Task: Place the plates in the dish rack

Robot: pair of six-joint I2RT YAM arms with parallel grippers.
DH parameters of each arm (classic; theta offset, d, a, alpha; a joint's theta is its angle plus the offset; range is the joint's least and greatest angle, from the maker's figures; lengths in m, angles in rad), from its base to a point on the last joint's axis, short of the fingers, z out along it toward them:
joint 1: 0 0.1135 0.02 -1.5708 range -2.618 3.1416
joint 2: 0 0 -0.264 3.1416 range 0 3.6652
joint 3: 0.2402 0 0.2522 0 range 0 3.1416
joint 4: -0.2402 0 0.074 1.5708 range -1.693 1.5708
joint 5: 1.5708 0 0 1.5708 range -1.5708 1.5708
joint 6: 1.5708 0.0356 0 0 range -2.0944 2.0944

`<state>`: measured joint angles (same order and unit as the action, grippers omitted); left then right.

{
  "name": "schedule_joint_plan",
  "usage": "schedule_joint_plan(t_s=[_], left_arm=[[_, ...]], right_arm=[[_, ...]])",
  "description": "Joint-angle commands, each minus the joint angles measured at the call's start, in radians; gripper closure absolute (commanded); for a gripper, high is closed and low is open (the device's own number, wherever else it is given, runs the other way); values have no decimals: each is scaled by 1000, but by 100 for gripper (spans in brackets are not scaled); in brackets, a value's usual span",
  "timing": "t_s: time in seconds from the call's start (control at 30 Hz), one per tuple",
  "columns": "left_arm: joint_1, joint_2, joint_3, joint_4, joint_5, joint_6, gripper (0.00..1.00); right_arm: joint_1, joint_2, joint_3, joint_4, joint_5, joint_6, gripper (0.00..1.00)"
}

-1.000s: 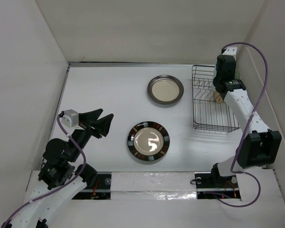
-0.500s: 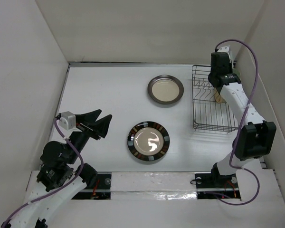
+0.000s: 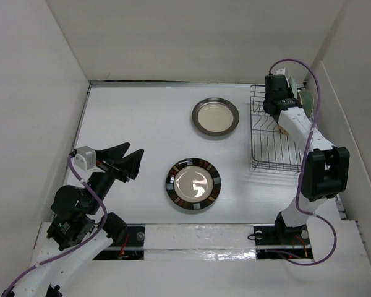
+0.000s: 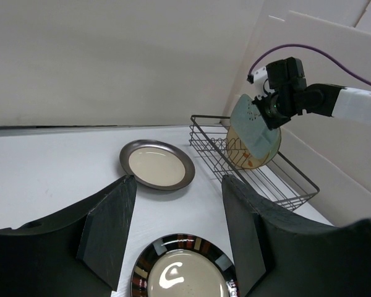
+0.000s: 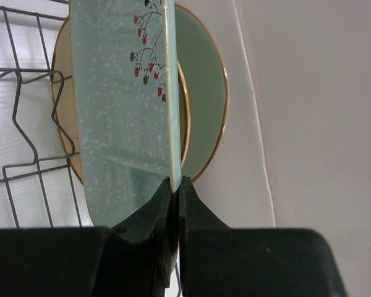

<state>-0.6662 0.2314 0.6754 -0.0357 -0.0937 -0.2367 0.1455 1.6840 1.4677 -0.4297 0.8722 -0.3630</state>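
My right gripper (image 5: 176,182) is shut on the edge of the pale-green rectangular plate (image 5: 120,111) and holds it upright over the far end of the dish rack (image 3: 278,145). Behind it in the rack stand the cream-yellow floral round plate (image 5: 60,124) and the pale-green round plate (image 5: 205,99). The left wrist view shows the held plate (image 4: 250,124) in front of the yellow plate (image 4: 263,151). The dark-brown-rimmed cream plate (image 3: 216,117) and the striped-rim plate (image 3: 193,185) lie flat on the table. My left gripper (image 3: 131,162) is open and empty, left of the striped plate.
White walls enclose the table on the left, back and right. The rack (image 4: 260,173) stands close to the right wall (image 5: 309,111). The near part of the rack holds only bare wire prongs (image 5: 25,124).
My right wrist has turned and come lower over the rack's far end, still holding the rectangular plate. The left arm has barely moved.
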Motion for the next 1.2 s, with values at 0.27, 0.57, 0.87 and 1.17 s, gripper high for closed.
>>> schedule_joint_plan(t_s=[0.27,0.57,0.87,1.17], left_arm=[[-6,3,32,42,-17,5,45],[-6,19,27,45,-24,7,45],[-6,57,21,43,-35,2,46],[-6,131,21,39,-72,7,73]], right_arm=[[43,23,-164,269,155,2,100],[54,20,-267,322,33,166,96],[32,-13,-276,246,-22,432,47],[120,-190,-213,219,-33,479,33]])
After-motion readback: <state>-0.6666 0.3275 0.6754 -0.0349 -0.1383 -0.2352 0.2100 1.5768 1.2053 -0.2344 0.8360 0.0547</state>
